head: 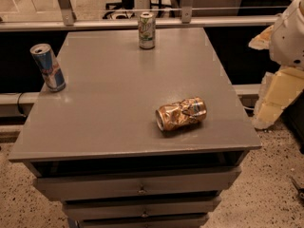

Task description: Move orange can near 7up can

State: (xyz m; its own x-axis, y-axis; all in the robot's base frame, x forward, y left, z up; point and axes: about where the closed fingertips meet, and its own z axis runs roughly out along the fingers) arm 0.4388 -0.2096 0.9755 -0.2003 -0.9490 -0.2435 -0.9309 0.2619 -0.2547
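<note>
Not starting yet.
Leaving orange can [181,113] well apart from 7up can [147,30]; holding claw [274,101] off bench's [114,94] right, fully open.

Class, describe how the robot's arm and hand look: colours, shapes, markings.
The arm has a rounded white shell with a small dark spot. Below it, off the right edge of the table, the hand is blocky, pale cream-yellow, tapering downward. No cables or lettering show.
</note>
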